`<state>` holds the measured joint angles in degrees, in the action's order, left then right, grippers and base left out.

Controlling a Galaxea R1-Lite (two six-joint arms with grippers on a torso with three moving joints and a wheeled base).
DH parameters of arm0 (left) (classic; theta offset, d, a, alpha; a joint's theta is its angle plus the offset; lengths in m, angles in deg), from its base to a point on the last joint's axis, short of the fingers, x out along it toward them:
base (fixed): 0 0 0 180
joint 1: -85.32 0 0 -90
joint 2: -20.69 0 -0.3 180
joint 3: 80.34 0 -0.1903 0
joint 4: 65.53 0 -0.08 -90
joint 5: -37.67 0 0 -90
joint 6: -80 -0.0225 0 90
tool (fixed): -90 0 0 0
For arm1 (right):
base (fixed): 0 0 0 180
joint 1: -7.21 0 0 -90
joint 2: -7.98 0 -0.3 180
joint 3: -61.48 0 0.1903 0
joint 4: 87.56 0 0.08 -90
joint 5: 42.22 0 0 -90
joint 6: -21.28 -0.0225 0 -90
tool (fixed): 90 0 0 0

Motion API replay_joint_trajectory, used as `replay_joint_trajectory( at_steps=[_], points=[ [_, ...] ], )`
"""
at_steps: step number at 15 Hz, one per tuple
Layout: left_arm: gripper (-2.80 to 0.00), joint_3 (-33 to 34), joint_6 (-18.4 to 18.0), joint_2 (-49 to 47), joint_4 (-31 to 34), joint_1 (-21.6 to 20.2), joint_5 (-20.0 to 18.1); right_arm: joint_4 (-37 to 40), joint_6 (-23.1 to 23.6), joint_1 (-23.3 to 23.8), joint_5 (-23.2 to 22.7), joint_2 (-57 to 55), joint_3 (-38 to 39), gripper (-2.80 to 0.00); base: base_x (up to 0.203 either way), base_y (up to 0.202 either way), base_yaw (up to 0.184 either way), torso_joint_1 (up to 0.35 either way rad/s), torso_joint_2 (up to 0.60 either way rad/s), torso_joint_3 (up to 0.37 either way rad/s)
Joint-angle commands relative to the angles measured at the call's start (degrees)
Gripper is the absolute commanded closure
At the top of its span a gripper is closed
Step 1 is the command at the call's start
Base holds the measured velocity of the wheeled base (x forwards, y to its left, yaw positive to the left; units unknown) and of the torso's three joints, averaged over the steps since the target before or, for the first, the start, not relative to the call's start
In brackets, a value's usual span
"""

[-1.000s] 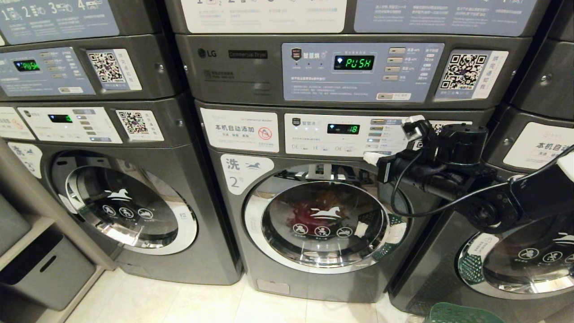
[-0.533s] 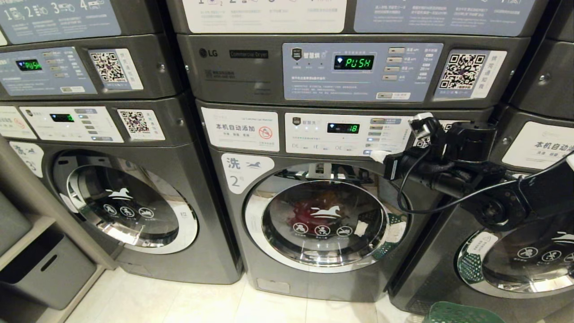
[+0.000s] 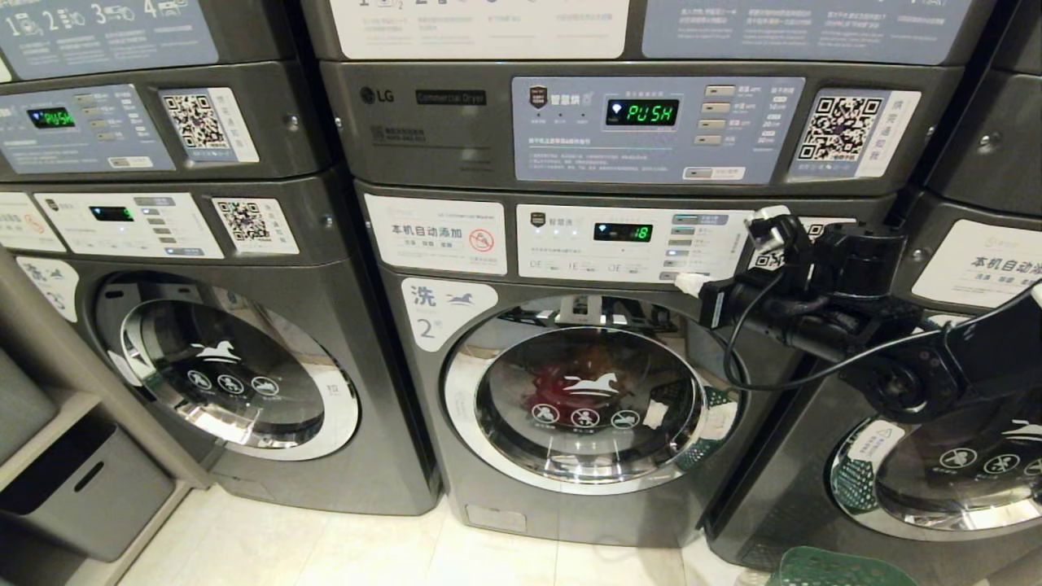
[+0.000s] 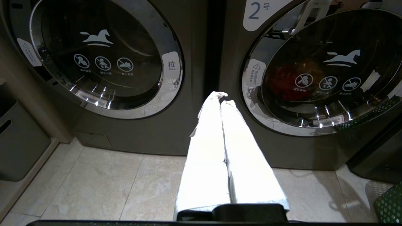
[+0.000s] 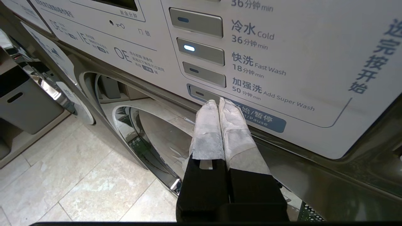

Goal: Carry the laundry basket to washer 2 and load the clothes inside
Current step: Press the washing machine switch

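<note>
With its white-wrapped fingertips (image 5: pixel 216 108) pressed together against the blue start/pause button (image 5: pixel 260 118) on dark grey front-load washer 2 (image 3: pixel 570 391), the right gripper (image 5: pixel 217 105) risked sliding onto the button above, while red clothes (image 3: pixel 549 391) lay inside.

Laundry basket (image 3: pixel 838 567): green rim only, cut off by the head view's lower edge.
Clothes (image 3: pixel 562 391): dim red and orange shapes behind the closed glass door of washer 2 (image 3: pixel 570 407); separate garments cannot be told apart.
Right-hand washer (image 3: pixel 936 472): cut off at the right edge, number hidden.
Grey bin (image 3: pixel 81 496): partly cut off, far left.
Control panel (image 3: pixel 627 244): small print unreadable.
</note>
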<state>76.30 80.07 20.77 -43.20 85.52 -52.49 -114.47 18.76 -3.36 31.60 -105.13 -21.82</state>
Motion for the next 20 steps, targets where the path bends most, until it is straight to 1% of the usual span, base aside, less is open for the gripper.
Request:
replay_joint_trajectory(
  at_steps=[1, 13, 17, 20],
  points=[
    [0.0, 0.4, 0.0, 0.0, 0.0, 0.0, 0.0, -0.3, -0.1, -0.5, -0.3, -0.5, -0.8, 0.0, 0.0, 0.0, 0.0, 0.0, 0.0, 0.0],
    [0.0, 0.4, 0.0, 0.0, 0.0, 0.0, 0.0, -0.3, -0.3, -1.6, 0.0, -3.5, -3.8, 0.0, 0.0, 0.0, 0.0, 0.0, 0.0, 0.0],
    [0.0, 0.4, 0.0, 0.0, 0.0, 0.0, 0.0, -0.3, -0.5, -1.0, 0.1, -2.9, -2.7, 0.0, 0.0, 0.0, 0.0, 0.0, 0.0, 0.0],
    [0.0, 0.4, 0.0, 0.0, 0.0, 0.1, 0.0, -0.2, -0.6, -1.1, -0.4, 1.7, 0.5, 0.0, 0.0, 0.0, 0.0, 0.0, 0.0, 0.0]
  ],
)
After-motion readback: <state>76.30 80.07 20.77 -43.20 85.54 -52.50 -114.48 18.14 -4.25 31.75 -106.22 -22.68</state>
